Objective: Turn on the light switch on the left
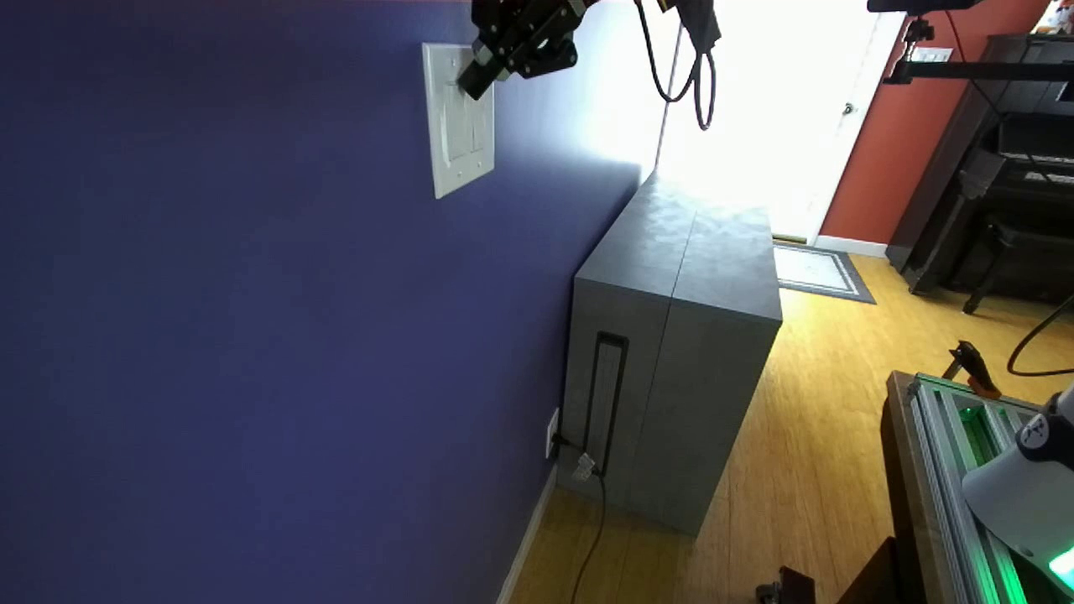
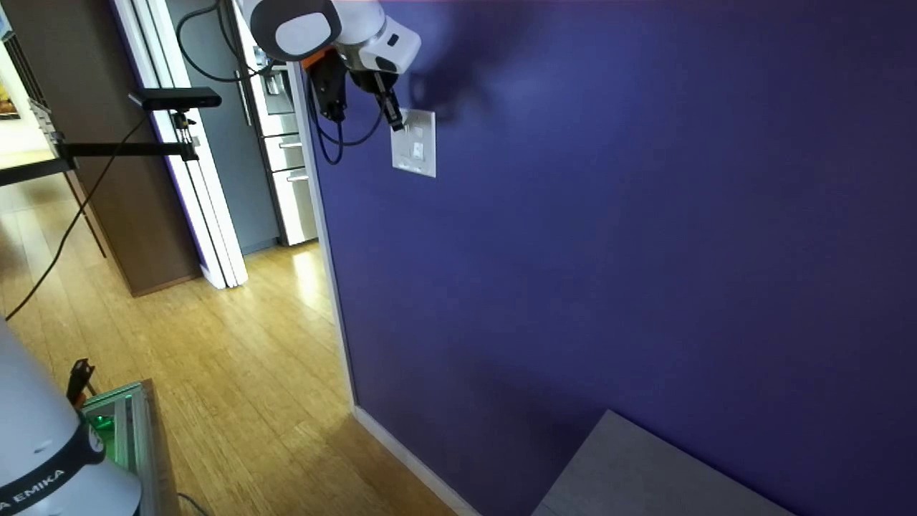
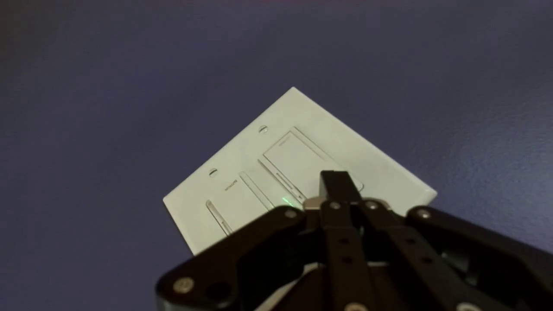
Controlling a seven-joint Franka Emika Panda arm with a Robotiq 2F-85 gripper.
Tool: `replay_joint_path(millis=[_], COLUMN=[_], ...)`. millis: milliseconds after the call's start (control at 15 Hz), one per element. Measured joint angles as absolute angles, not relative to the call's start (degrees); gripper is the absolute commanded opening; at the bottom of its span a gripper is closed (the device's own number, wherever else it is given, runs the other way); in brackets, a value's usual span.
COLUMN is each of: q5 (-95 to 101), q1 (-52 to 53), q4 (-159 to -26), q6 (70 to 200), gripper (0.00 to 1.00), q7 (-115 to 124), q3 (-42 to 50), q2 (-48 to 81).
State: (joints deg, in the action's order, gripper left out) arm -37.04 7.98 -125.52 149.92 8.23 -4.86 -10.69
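Observation:
The white wall plate (image 1: 443,143) is on the blue-purple wall and shows in both exterior views (image 2: 428,163). In the wrist view the plate (image 3: 302,108) lies tilted, with two switches in it. One flat switch (image 3: 293,157) is partly behind my fingertips; it matches the left one in an exterior view (image 2: 398,132). The other switch (image 3: 242,203) shows its upper part. A small green light line lies between them. My gripper (image 3: 339,188) is shut with nothing seen between its fingers. Its tips are at the plate in both exterior views (image 1: 478,80) (image 2: 396,123); I cannot tell whether they touch.
A grey cabinet (image 1: 671,335) stands against the wall below the plate. Loops of black cable (image 1: 705,101) hang from the wrist. A wall outlet with a cord (image 1: 551,432) is low beside the cabinet. The wall's vertical edge (image 2: 322,215) is left of the plate.

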Motion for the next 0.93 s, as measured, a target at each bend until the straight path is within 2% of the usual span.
replay_joint_path(millis=[400,933], q5=[-36.9,-36.8], q1=[7.9,7.7], q4=[-125.5,-125.5], q6=[145.9,149.6], gripper=[0.00,0.00], q7=[8.2,8.2], q3=[-4.9,-4.9], q2=[-10.5,-10.2])
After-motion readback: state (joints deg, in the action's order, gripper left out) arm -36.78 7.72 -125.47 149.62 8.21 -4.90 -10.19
